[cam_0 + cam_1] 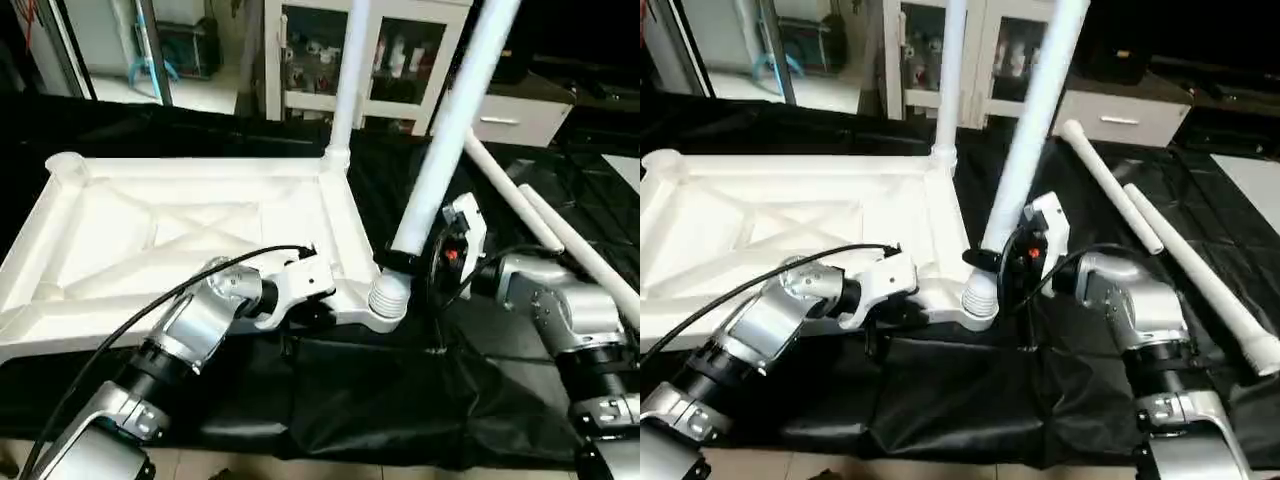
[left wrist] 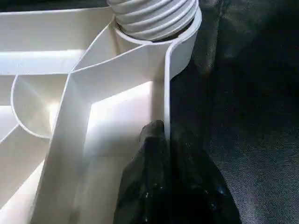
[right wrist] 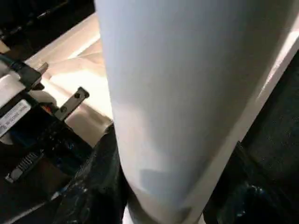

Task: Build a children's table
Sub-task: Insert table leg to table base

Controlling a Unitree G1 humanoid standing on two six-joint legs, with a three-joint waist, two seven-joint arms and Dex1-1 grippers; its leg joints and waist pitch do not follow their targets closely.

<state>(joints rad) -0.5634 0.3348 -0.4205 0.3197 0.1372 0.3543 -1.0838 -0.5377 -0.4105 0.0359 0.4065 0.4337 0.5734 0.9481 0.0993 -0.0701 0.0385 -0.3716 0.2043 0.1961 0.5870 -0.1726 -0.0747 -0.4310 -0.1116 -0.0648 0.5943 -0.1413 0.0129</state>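
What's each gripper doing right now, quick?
Left gripper: shut on the tabletop's rim.
Right gripper: closed around the leg.

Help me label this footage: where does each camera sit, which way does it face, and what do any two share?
Left eye: on the head, looking down over silver forearms at the table top and leaning leg.
Right eye: beside it, same scene, with two loose legs.
Left wrist: along the left claw, pinching the top's rim.
Right wrist: along the right claw, around the leg.
Shared: both wrist views show the top.
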